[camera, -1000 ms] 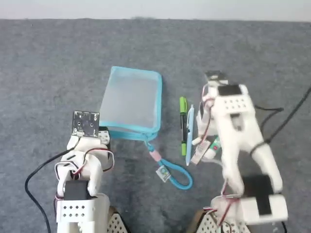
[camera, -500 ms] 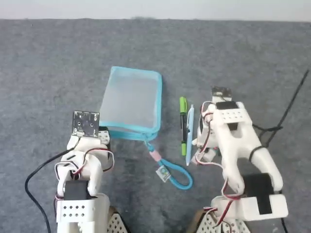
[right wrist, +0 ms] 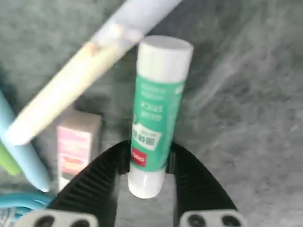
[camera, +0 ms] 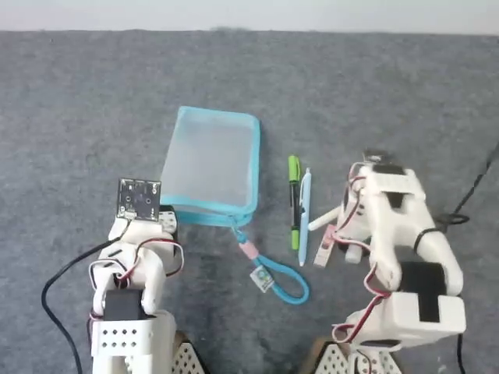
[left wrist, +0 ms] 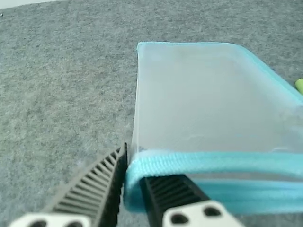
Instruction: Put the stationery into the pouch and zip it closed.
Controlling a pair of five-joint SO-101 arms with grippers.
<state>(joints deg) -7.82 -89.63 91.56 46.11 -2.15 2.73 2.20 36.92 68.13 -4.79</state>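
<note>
the right gripper [right wrist: 147, 152] sat low over the grey mat [camera: 93, 86], its jaws pressed against both sides of the glue stick [right wrist: 158, 99] near one end, with the stick lying flat. a pale marker [right wrist: 71, 90] lay slantwise close to the stick's far end and an eraser [right wrist: 75, 144] lay just beside it. the left gripper [left wrist: 134, 165] was clamped on the zip-edge corner of the pouch [left wrist: 203, 104], which lay flat and well apart from the glue stick, with a green pen [camera: 294, 195] and a blue pen [camera: 304, 210] between them. the step in hand looked like lifting the glue stick. since the hold was off-centre, the free end would likely droop, so a firm squeeze and a straight, slow rise would help, clearing marker and eraser before any sideways travel. whether the pouch mouth was open could not be told; the left hold would need to raise that edge so the stick could slide in lengthwise
</note>
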